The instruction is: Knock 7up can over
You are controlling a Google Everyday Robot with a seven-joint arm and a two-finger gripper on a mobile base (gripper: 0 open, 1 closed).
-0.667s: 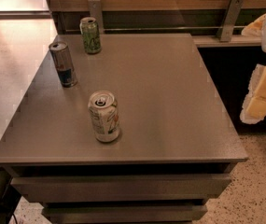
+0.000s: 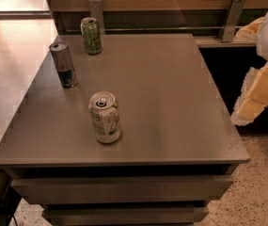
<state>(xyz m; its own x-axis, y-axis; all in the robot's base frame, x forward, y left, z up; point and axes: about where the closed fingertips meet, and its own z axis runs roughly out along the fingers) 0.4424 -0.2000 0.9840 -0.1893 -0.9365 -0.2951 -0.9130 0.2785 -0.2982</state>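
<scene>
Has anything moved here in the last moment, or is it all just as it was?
The gripper, right of the table, seems to have edged slightly toward it. Nothing was grasped or released. The 7up can, the green can and the blue-and-silver can stand upright where they were.

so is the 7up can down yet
No, the 7up can stands upright on the table, with the hand off beyond its edge.

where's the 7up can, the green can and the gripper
7up can (image 2: pixel 105 119), camera view, middle of its whitish body
green can (image 2: pixel 91 36), camera view, middle of its side
gripper (image 2: pixel 258 95), camera view, at the right edge, yellowish part
</scene>
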